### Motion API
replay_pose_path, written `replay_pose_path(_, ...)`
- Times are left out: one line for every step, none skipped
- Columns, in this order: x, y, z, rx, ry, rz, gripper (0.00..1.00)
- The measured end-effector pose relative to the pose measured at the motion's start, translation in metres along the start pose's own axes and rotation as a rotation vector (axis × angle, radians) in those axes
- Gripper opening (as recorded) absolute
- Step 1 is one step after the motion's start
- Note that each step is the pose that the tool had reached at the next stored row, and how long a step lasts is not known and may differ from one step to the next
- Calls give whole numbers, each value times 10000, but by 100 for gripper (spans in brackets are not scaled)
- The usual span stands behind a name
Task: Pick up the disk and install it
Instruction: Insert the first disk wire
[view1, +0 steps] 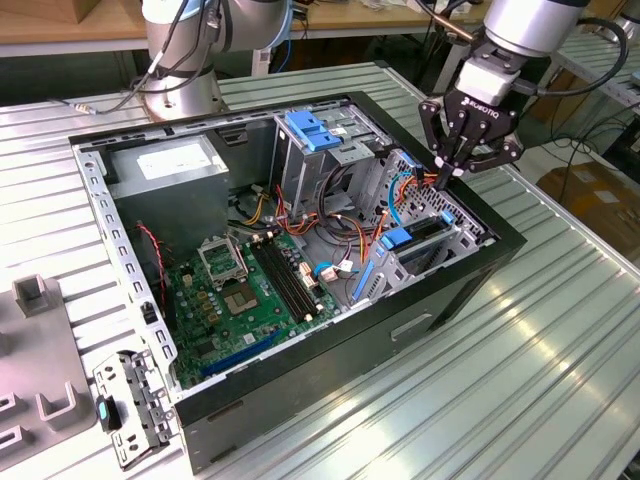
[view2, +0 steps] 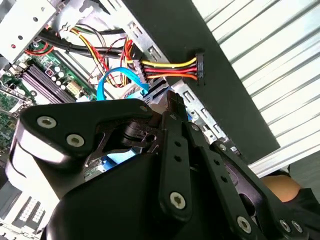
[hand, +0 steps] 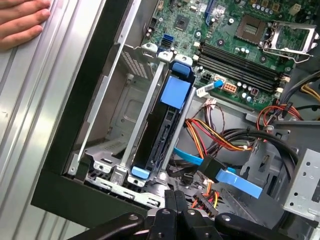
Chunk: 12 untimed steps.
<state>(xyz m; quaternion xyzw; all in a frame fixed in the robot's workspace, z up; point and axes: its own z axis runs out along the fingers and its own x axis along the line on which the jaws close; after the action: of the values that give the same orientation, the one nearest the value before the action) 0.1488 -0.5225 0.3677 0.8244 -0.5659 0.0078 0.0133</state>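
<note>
The disk (view1: 428, 232) stands on edge inside the drive cage at the open computer case's corner, on the exterior view's right. Its dark body (hand: 162, 131) is framed by grey metal rails, with a blue tab at the end facing the motherboard. My gripper (view1: 446, 180) hovers just above the cage's far end, fingers pressed together and nothing visible between them. In the first wrist view the shut fingertips (hand: 175, 199) sit just beyond the disk's blue end clip. In the second wrist view the fingers (view2: 172, 102) point down at the blue data cable and the power connector.
The case (view1: 330, 345) lies open on a ribbed metal table. It holds a motherboard (view1: 250, 290), a grey power supply (view1: 165, 165), a tall cage with a blue latch (view1: 315, 130) and loose cables (hand: 220, 137). A person's hand (hand: 20, 22) rests on the table beside the case. A metal bracket (view1: 125, 405) lies on the exterior view's left.
</note>
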Motion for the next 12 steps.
replay_pose_path(0, -28, -1, 1, 2, -54, 11)
replay_pose_path(0, -49, -12, -1, 5, -102, 11)
replay_pose_path(-1, -54, -28, -5, -1, -161, 11)
replay_pose_path(0, -55, -41, -6, -1, -246, 11)
replay_pose_path(0, -55, -52, -4, 0, -384, 11)
replay_pose_path(0, -55, -56, 0, 0, -509, 11)
replay_pose_path(0, -56, -59, 9, 4, -793, 11)
replay_pose_path(0, -56, -60, 13, 6, -966, 11)
replay_pose_path(0, -57, -60, 16, 8, -1082, 11)
replay_pose_path(1, -59, -62, 19, 13, -1230, 11)
replay_pose_path(2, -62, -62, 23, 15, -1381, 11)
replay_pose_path(2, -63, -62, 28, 19, -1573, 11)
